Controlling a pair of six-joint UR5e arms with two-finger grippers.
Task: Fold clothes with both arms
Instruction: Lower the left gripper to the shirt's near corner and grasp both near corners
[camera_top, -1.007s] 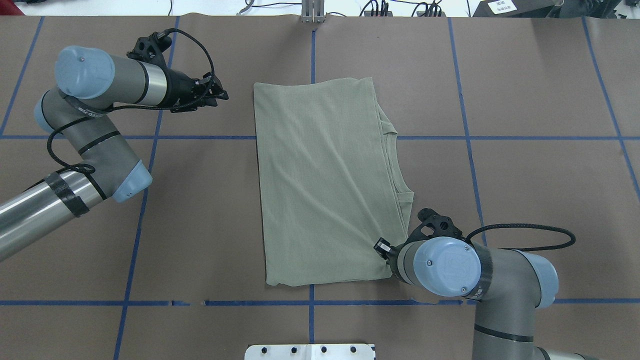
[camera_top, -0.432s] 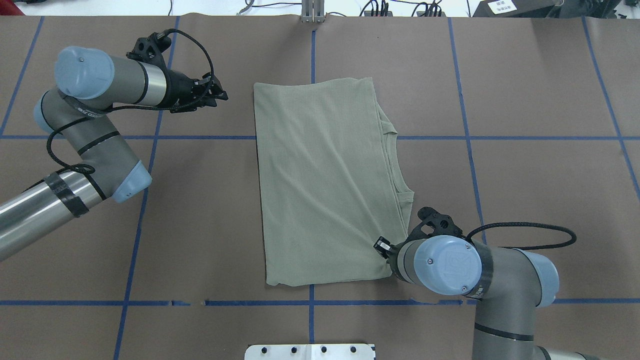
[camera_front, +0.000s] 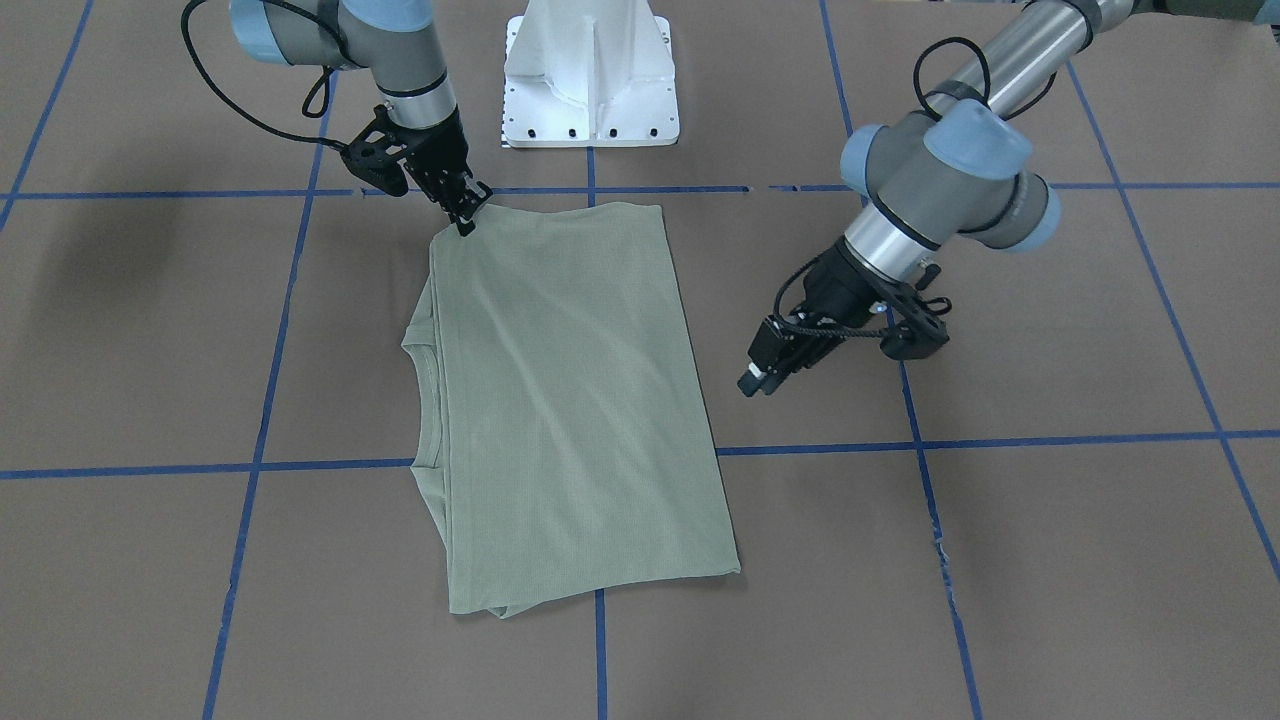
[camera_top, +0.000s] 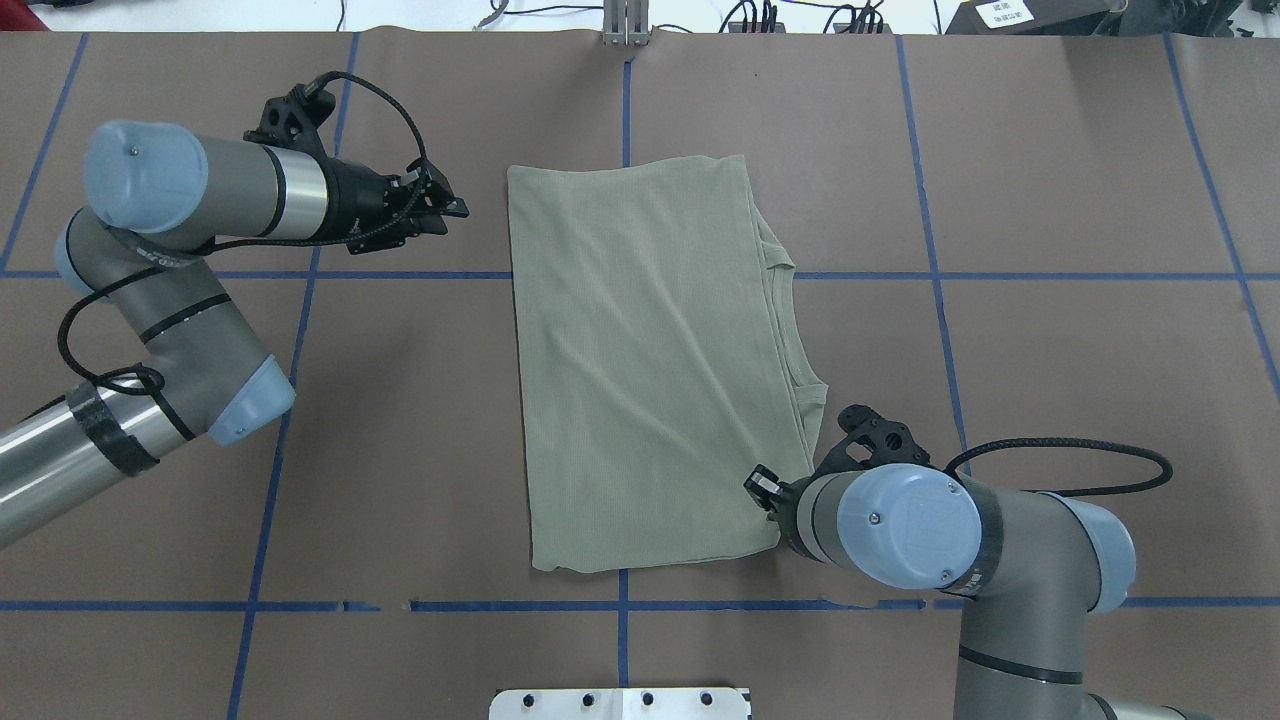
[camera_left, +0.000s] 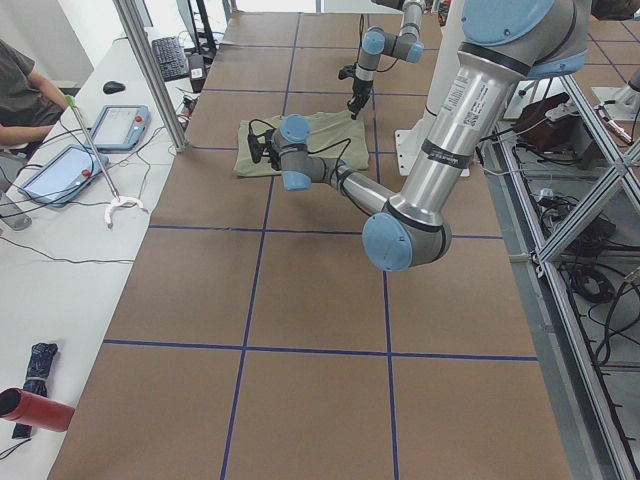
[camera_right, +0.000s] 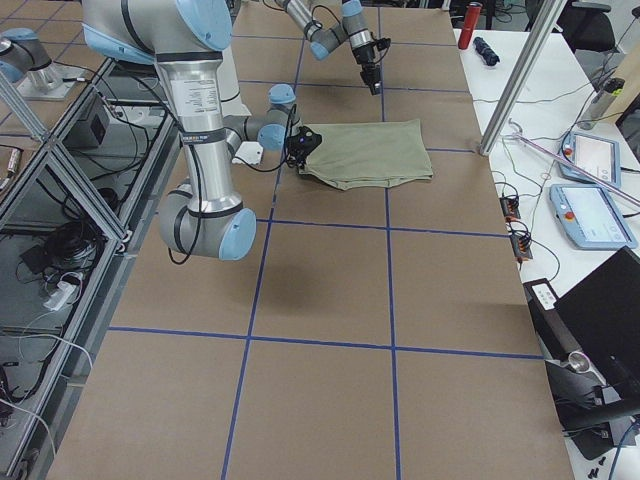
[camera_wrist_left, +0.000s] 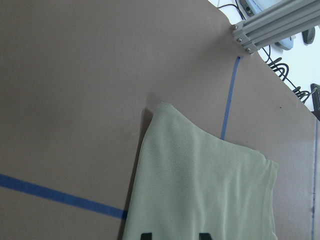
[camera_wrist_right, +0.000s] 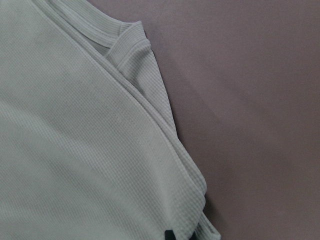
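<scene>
1. Shirt (camera_top: 640, 380) first: I see it folded into a long green rectangle in the middle of the brown table (camera_top: 1050, 400), lying across one of the blue tape lines (camera_top: 1000, 276).
2. Its ribbed collar (camera_wrist_right: 100, 30) sticks out from under the top layer along the long edge on the robot's right side.
3. On my front feed the right gripper (camera_front: 466, 215) is down at the shirt's corner on that side, the one nearest the robot. Its fingers are pressed together on the fabric, and creases in the cloth run toward that corner.
4. My right wrist feed shows stacked layers of knit beside bare table. Two dark fingertips show at the bottom edge of the view, against the cloth.
5. The left gripper (camera_top: 452, 208) hangs beside the opposite long edge, near the shirt's far corner, with a strip of bare table between it and the cloth.
6. On the left wrist feed I see two fingertips (camera_wrist_left: 145, 235) spread apart at the bottom of the view. They hold nothing, and the shirt's corner lies on the table ahead of them.
7. The white pedestal base (camera_front: 590, 80) stands at the robot's side of the table, apart from the shirt.
</scene>
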